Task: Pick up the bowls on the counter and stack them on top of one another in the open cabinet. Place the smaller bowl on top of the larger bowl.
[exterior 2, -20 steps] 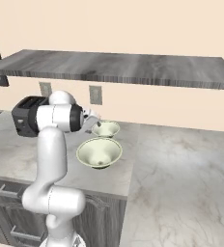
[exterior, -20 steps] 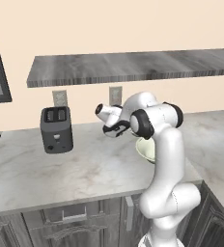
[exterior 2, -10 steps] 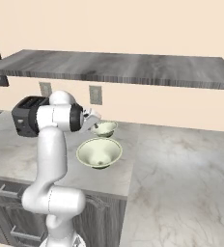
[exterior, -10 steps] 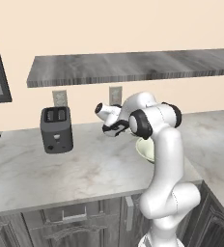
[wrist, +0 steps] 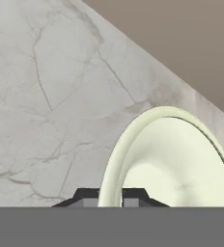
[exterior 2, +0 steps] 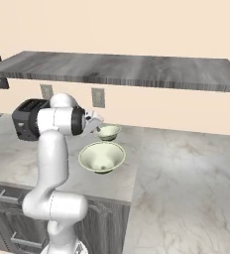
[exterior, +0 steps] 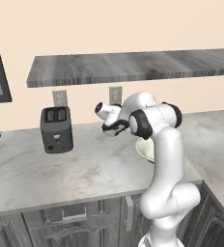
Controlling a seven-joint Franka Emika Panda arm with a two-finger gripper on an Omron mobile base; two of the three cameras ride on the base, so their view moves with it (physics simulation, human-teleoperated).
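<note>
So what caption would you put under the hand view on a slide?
Gripper straddling the rim of the smaller bowl, one finger on each side, above the marbled counter.

The left base view looks from behind the arm, on its left, forward and down over the counter (exterior: 85, 164) to the wall. The right base view does the same from the right side. Both share the counter, the shelf (exterior: 133, 65) (exterior 2: 127, 69), the toaster (exterior: 56, 129) (exterior 2: 28, 119) and the larger bowl (exterior 2: 102, 157). The hand view is very near, facing along the fingers onto the smaller bowl's (wrist: 167, 159) rim and the counter.
</note>
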